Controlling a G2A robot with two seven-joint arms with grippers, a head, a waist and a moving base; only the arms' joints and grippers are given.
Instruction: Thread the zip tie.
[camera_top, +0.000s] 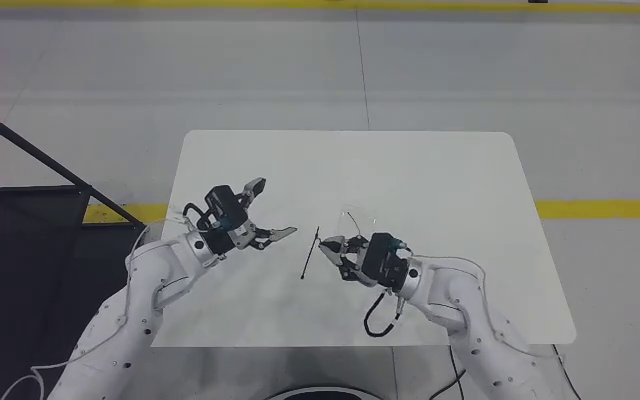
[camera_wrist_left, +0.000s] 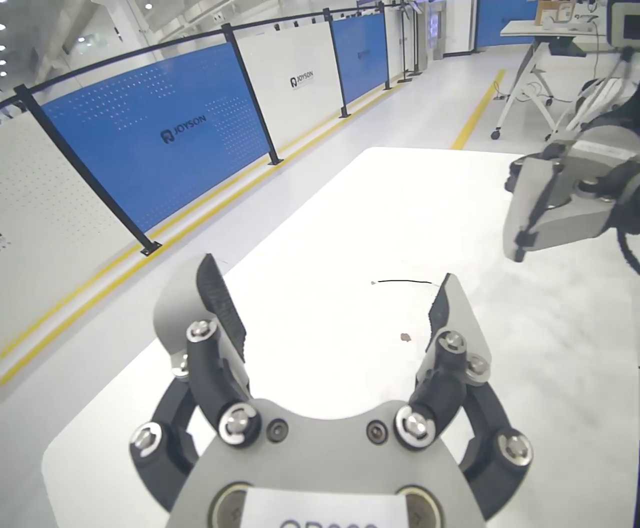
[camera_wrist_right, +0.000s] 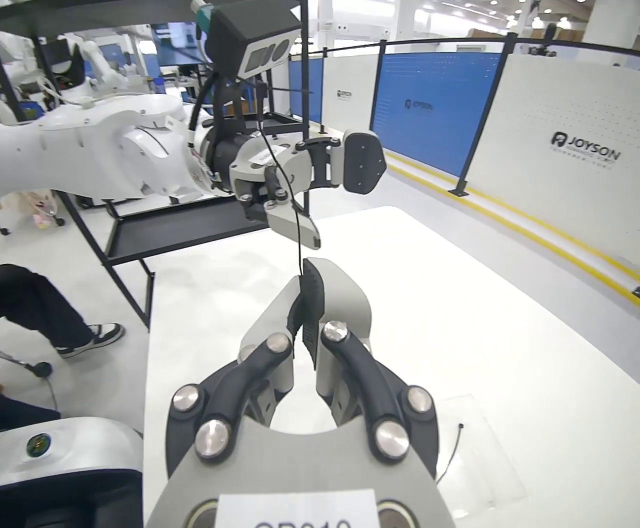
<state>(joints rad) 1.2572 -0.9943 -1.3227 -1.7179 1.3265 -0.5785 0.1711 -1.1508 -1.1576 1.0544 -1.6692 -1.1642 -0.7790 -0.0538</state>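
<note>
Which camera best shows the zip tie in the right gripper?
Right wrist view: the zip tie stands clamped in the right gripper's shut fingers, clear above them. Left wrist view shows a thin dark line across that gripper; top view, one by its fingertips.

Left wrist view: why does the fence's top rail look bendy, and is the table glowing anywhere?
Left wrist view: the black-framed blue and white fence bows, likely because a wide lens curves straight lines near the edges; right wrist view: its top rail curves the same way, and the white table glares bright; top view: the table's edges look straight.
</note>
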